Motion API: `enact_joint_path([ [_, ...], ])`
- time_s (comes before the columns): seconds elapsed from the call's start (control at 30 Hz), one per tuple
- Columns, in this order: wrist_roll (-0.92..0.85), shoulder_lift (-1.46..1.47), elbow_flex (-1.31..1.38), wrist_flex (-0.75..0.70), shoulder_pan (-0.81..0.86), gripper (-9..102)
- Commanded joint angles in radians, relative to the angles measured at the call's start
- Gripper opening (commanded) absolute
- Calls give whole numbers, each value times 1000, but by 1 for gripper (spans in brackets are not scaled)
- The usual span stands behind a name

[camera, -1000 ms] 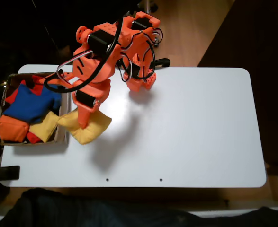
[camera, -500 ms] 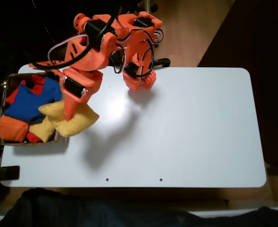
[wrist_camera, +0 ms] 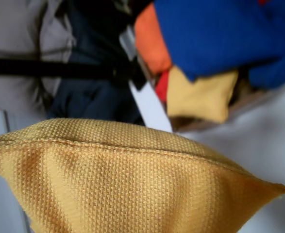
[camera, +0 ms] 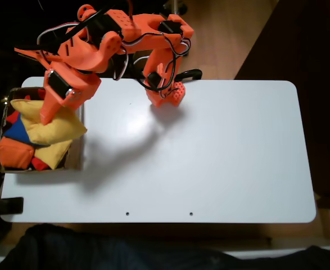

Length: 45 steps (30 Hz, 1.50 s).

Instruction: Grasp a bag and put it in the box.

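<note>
Fixed view: the orange arm's gripper (camera: 48,114) is clamped on the mustard bag (camera: 55,128), which hangs over the cardboard box (camera: 77,152) at the table's (camera: 221,152) left end; the fingertips are sunk in the cloth, and the bag hides most of a blue bag (camera: 16,129). Wrist view: the bag (wrist_camera: 123,184) fills the lower frame, its bottom cut off; behind, blurred, lie the blue bag (wrist_camera: 220,34), a yellow one (wrist_camera: 200,97) and an orange one (wrist_camera: 152,41).

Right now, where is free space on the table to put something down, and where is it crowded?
The white table is bare from the arm's base to its right and front edges. The cardboard box at the left is crowded with beanbags; the gripper holds the mustard-yellow bag over it.
</note>
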State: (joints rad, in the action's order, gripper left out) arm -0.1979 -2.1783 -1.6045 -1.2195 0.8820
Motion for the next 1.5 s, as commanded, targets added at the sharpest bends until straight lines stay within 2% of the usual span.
enact_joint_path([
  [0.0, -11, -5, 17, 57, 54, 17],
  [0.33, -28, 77, 44, 156, 181, 17],
  [1.47, -52, 555, 491, 149, 417, 17],
])
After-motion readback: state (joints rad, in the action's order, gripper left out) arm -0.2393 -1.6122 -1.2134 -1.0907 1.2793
